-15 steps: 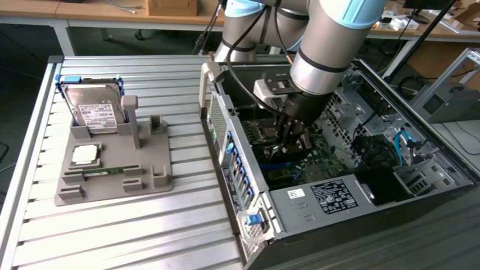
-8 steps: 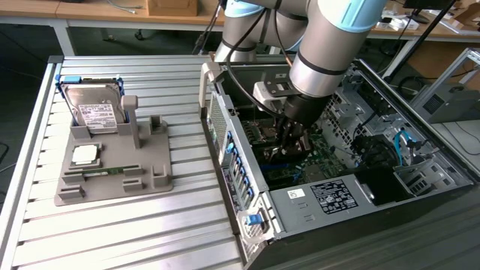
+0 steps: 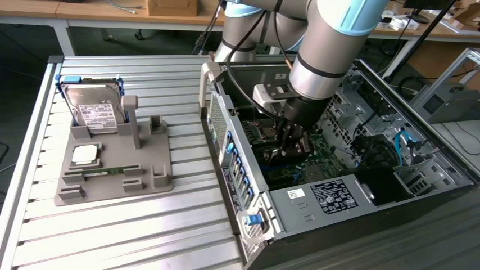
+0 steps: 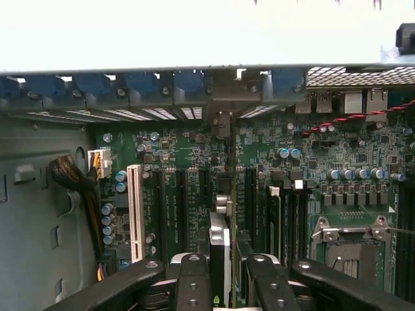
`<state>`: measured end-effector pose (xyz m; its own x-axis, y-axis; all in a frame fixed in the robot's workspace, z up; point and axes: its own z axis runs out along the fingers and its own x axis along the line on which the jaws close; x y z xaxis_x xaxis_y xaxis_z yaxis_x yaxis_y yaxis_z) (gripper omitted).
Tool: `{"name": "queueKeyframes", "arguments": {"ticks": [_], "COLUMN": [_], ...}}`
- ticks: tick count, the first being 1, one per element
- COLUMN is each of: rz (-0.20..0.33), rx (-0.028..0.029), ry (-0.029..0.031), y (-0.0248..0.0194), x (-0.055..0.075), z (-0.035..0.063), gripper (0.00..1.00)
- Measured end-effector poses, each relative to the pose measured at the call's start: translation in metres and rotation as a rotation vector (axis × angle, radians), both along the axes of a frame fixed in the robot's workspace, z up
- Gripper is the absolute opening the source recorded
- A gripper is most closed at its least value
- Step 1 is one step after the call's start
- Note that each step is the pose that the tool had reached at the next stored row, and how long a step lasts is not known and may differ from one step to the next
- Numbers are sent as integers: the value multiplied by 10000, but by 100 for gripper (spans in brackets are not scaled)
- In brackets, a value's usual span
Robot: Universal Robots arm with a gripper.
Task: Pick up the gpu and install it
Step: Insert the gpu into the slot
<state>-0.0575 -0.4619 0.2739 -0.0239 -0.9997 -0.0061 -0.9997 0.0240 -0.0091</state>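
Note:
My gripper (image 3: 293, 143) is down inside the open computer case (image 3: 225, 118), above the green motherboard (image 4: 188, 155). It is shut on the gpu (image 4: 220, 243), a thin dark card seen edge-on between the black fingers (image 4: 192, 278) in the wrist view. The card stands upright over the row of black expansion slots (image 4: 179, 207), in line with a slot, and its far end reaches toward the rear bracket openings (image 4: 220, 123). I cannot tell whether its lower edge touches the slot. In the exterior view the arm and fingers hide most of the card.
A grey fixture (image 3: 150, 180) on the slatted table holds a silver hard drive (image 3: 94, 112), a processor (image 3: 85, 153) and a green memory stick (image 3: 112, 169). Inside the case are a white slot (image 4: 135, 210), the processor socket (image 4: 350, 253), a cable bundle (image 4: 74, 181) and the power supply (image 3: 330, 197).

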Motion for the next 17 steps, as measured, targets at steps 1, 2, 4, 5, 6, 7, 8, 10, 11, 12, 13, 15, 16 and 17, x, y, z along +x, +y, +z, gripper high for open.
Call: {"name": "queueKeyframes", "arguments": {"ticks": [1, 2, 4, 5, 6, 7, 8, 10, 11, 12, 13, 15, 16, 17], "rz": [0, 0, 0, 0, 0, 0, 0, 0, 0, 0, 0, -1, -4, -12], "rx": [-1, -1, -3, -2, 0, -1, 0, -1, -1, -2, -2, 1, 3, 7], "ry": [0, 1, 2, 1, 1, 1, 1, 1, 1, 1, 1, 1, 1, 1], "y": [-2, -4, -5, -6, -9, -9, -13, -13, -13, -13, -13, -13, -13, -13], "x": [0, -1, -1, -1, -1, -1, -1, 0, -1, -1, 0, -1, -1, -1], "z": [-4, -7, -12, -13, -14, -14, -15, -15, -15, -15, -15, -15, -16, -16], "gripper": [27, 27, 27, 27, 27, 27, 27, 27, 27, 27, 27, 27, 27, 27]}}
